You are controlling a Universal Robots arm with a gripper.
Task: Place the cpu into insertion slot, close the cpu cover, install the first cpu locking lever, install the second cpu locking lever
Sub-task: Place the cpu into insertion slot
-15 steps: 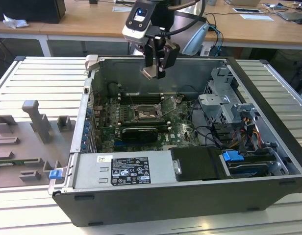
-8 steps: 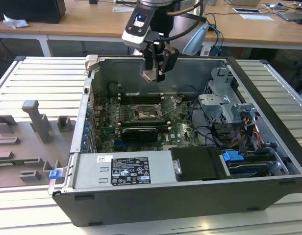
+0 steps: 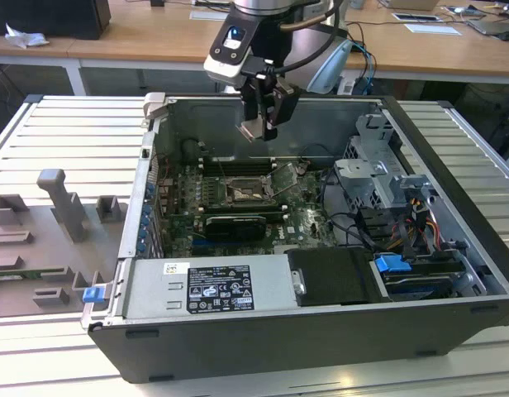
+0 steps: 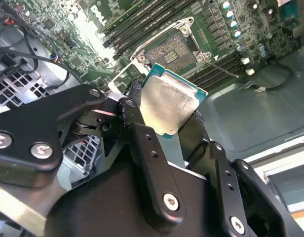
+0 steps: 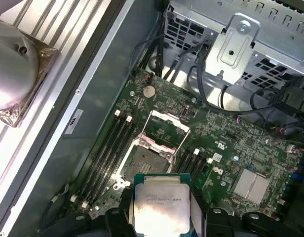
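My gripper (image 3: 256, 128) hangs above the open computer case, shut on the cpu (image 3: 252, 129). In both wrist views the cpu (image 4: 169, 103) (image 5: 162, 207) is a pale silver square with a green edge, clamped between the black fingers (image 4: 137, 123). Well below it on the green board lies the insertion slot (image 3: 244, 193) (image 4: 174, 52) (image 5: 147, 160), dark in the centre and uncovered. The cpu cover (image 5: 167, 129) (image 3: 283, 177) stands swung up on its hinge at one edge of the slot.
Long memory slots (image 5: 110, 145) flank the socket. A long black card (image 3: 235, 225) lies just in front of it. A silver drive cage (image 3: 372, 174) with cables fills the exterior view's right, and the power supply (image 3: 209, 288) lines the case front. Grey fixtures (image 3: 60, 207) sit outside.
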